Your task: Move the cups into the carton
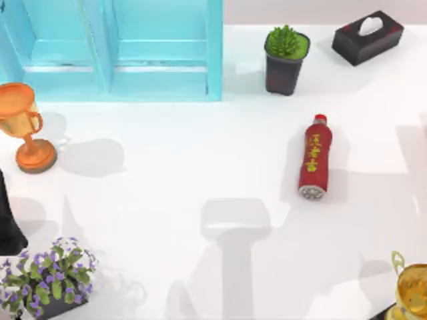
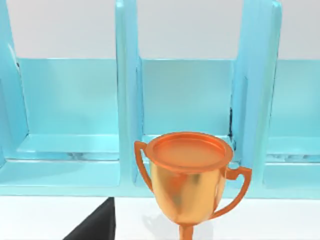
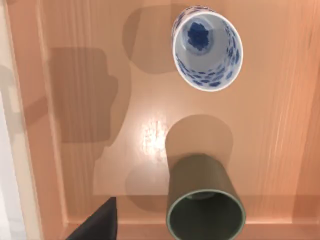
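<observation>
Wooden carton floor (image 3: 75,150) holds both upright cups (image 3: 207,47), apart.

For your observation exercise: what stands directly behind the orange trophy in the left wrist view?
Behind the shiny orange two-handled trophy stands the light blue partitioned rack. The trophy covers the lower part of its middle compartment, so what lies there cannot be seen.

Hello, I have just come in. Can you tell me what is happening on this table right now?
Nothing is being gripped at this moment. In the right wrist view, the blue floral cup and the olive-grey cup stand upright inside a wooden tray-like container, a little apart. The left wrist camera faces an orange trophy before a blue shelf unit. A red bottle lies on the white table.
</observation>
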`<control>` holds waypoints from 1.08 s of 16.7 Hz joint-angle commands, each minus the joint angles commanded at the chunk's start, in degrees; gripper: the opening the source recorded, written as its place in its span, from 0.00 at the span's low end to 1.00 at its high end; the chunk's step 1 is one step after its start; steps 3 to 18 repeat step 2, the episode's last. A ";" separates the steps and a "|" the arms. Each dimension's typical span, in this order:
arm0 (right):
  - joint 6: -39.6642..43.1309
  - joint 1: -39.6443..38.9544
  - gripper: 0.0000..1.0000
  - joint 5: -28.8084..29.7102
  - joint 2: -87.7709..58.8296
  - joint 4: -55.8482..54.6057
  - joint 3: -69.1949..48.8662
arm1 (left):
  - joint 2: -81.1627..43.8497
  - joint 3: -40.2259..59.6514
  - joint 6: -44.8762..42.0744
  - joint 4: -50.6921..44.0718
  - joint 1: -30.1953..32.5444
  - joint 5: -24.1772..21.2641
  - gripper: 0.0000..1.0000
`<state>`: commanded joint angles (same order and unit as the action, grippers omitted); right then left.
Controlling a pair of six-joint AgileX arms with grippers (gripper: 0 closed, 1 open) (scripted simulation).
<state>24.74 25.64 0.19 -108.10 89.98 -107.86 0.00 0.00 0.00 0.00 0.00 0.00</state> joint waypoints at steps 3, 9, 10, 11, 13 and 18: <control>0.00 -0.05 1.00 0.05 0.06 1.45 -1.45 | 0.00 0.00 0.00 0.00 0.00 0.00 1.00; 0.00 -0.05 1.00 0.05 0.06 1.45 -1.45 | 0.00 0.00 0.00 0.00 0.00 0.00 1.00; 0.00 -0.05 1.00 0.05 0.06 1.45 -1.45 | 0.00 0.00 0.00 0.00 0.00 0.00 1.00; 0.00 -0.05 1.00 0.05 0.06 1.45 -1.45 | 0.00 0.00 0.00 0.00 0.00 0.00 1.00; 0.00 -0.05 1.00 0.05 0.06 1.45 -1.45 | 0.00 0.00 0.00 0.00 0.00 0.00 1.00; 0.00 -0.05 1.00 0.05 0.06 1.45 -1.45 | 0.00 0.00 0.00 0.00 0.00 0.00 1.00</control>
